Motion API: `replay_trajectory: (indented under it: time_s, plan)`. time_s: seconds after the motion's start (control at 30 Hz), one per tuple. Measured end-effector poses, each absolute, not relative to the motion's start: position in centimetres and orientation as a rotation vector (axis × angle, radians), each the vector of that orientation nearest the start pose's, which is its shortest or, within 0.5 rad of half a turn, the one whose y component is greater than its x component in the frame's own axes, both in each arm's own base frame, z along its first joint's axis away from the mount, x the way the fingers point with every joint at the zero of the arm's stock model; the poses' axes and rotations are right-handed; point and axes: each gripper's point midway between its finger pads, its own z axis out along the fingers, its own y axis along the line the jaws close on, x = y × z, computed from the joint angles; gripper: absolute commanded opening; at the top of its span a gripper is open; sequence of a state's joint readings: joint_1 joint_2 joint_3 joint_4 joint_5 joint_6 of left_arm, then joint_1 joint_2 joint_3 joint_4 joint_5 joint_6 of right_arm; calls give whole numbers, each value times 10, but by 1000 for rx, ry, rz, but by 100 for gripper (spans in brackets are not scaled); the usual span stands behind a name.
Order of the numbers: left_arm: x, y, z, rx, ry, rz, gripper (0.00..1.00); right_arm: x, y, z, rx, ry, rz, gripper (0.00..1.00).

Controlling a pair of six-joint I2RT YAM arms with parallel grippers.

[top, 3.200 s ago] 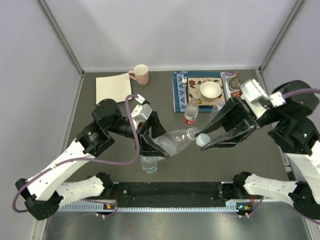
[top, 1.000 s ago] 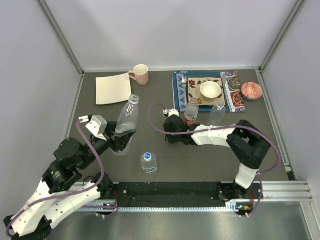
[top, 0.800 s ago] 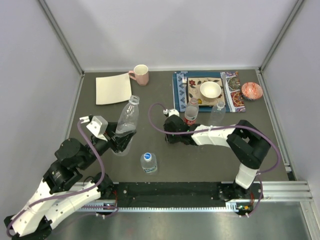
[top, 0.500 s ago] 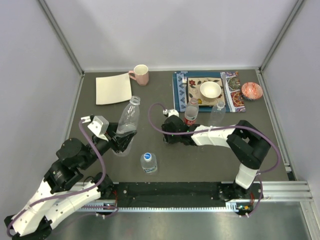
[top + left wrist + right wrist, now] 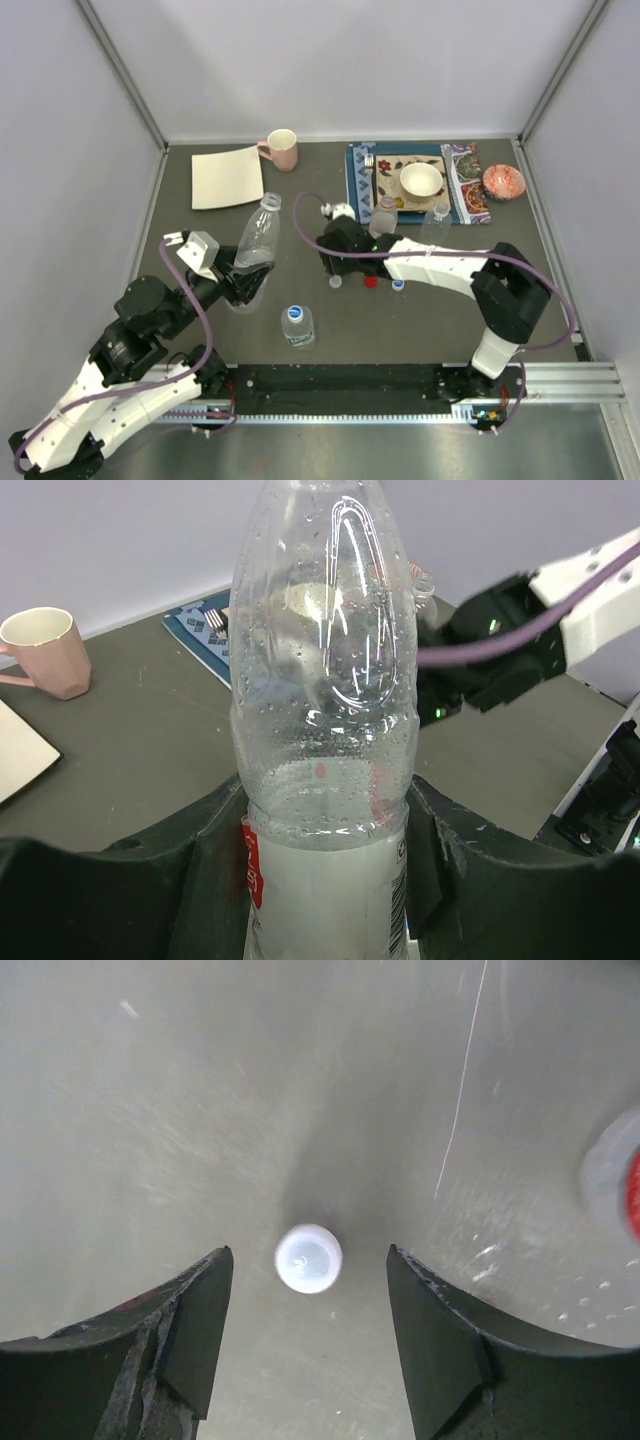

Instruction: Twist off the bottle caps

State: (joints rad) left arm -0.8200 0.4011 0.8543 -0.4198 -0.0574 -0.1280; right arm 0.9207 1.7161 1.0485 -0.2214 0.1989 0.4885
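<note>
The left tool is clamped around the lower body of a capless clear bottle. The bottle's long axis runs upright from the tool, with the open neck at the top. The right tool hangs low over the grey desk with its jaws apart, gripping nothing. A whitish cap lies flat on the desk between its fingers, touching neither. A red cap and a blue cap rest just to its right. A blue-capped bottle stands nearer the arm bases.
</note>
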Motion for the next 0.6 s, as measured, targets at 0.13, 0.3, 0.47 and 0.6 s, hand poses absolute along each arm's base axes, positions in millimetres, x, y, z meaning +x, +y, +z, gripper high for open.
replay_trajectory:
  time_s: [0.13,0.3,0.47,0.6]
  plan:
    - [155,-159,345,492,1502,-704,55,297,343,142,-422,2277,395,68]
    - [158,-162,345,494,1504,-703,56,331,344,291,-295,2006,415,75]
    - [165,-170,340,514,1525,-685,56,320,301,371,-165,1854,418,81]
    - [174,-180,337,543,1547,-670,56,287,294,414,-185,1748,638,83]
